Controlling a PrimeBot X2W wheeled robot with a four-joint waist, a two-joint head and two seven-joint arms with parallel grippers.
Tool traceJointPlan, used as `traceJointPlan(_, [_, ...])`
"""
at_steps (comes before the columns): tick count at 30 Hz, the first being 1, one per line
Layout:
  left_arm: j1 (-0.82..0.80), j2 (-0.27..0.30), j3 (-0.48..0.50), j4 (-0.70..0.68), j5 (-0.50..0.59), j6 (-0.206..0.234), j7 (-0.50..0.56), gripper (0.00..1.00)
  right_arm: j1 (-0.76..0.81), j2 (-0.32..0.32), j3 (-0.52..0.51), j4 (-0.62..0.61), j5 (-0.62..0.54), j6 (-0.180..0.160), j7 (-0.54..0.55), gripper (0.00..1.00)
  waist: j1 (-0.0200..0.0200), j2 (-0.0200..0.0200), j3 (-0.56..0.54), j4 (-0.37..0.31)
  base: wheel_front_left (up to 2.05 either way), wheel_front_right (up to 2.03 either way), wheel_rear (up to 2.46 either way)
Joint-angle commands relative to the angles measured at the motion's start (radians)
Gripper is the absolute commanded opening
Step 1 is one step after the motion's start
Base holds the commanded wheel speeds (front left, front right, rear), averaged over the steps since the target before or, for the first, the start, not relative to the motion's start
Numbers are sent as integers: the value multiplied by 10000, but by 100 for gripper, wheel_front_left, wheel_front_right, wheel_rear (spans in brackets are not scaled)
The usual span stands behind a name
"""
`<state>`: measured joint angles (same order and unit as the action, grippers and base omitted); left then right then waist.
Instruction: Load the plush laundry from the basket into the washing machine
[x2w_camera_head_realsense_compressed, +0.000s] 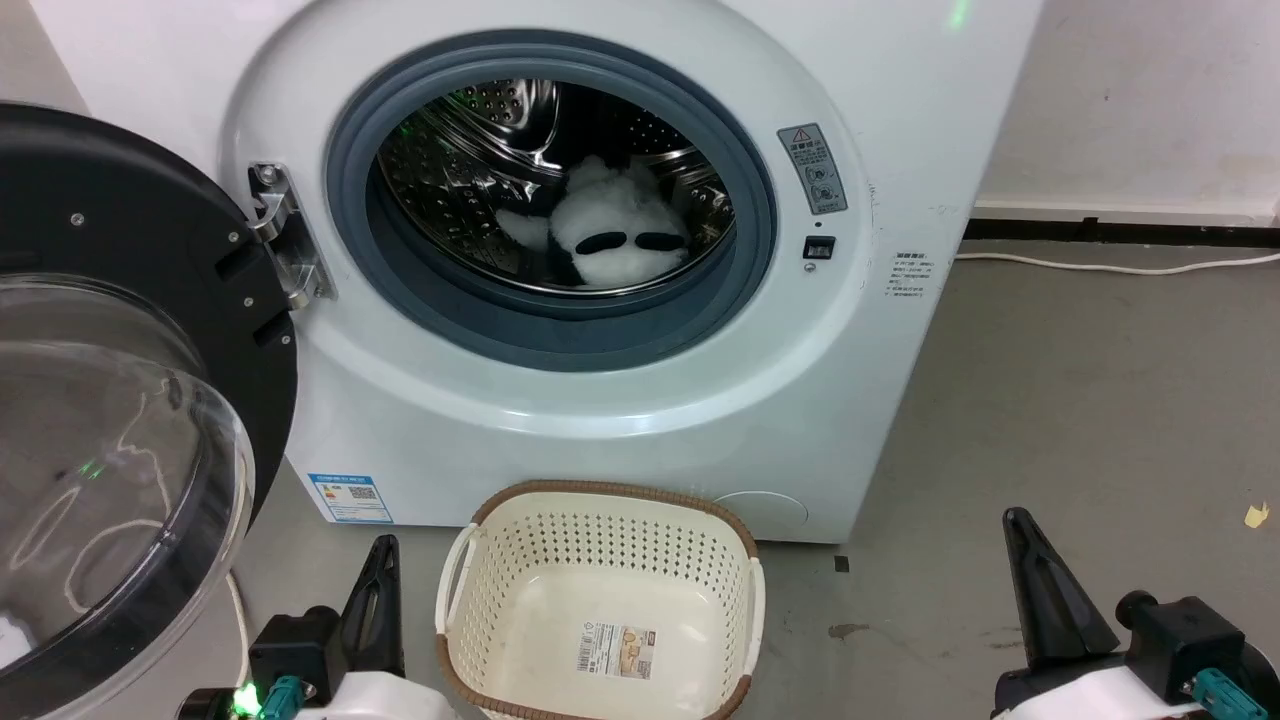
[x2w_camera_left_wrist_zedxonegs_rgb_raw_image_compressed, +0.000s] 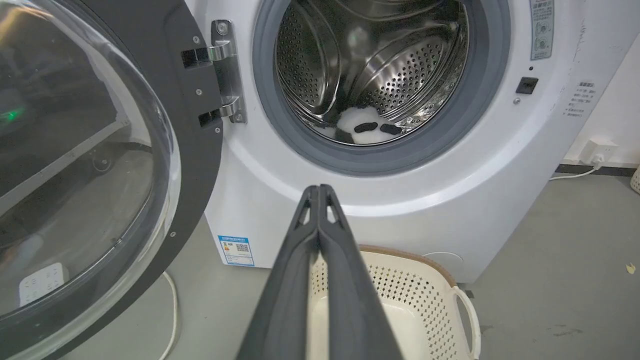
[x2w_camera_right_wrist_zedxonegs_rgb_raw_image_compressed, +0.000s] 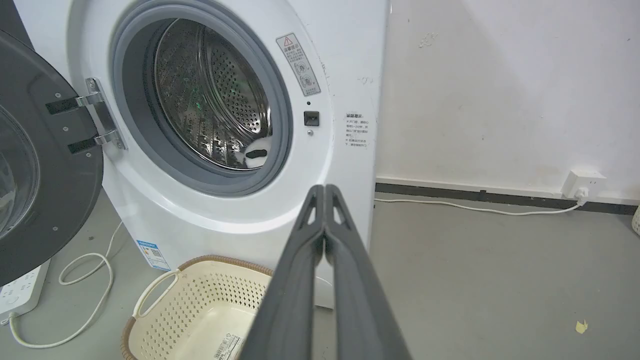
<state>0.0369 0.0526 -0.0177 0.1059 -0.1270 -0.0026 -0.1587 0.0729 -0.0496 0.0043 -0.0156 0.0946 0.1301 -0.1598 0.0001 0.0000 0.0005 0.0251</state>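
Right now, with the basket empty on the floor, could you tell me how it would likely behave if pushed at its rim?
The basket is perforated plastic and empty, so probably light and apt to slide on the smooth floor. Lifted by one side handle, it would likely tilt.

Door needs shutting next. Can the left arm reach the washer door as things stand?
Probably yes. The door hangs wide open on the robot's left, beside the left gripper; the basket sits on the gripper's other side, out of the way.

Dark tapered jaws meet black wrists (x2w_camera_head_realsense_compressed: 1175, 625), white forearms (x2w_camera_head_realsense_compressed: 385, 697), teal connectors (x2w_camera_head_realsense_compressed: 1218, 690).
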Motion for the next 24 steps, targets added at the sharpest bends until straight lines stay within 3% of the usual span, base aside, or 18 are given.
traceJointPlan(1, [-121,-6,26,-78,98,10,54,0,-157,-3,-14,28,-95,2,57,0,0,0,0,-5,0,0,0])
traceJointPlan(24, [-194,-11,71,-366,442,15,504,0,-325,-4,-22,66,-345,3,510,0,-1,0,-2,-77,0,0,0])
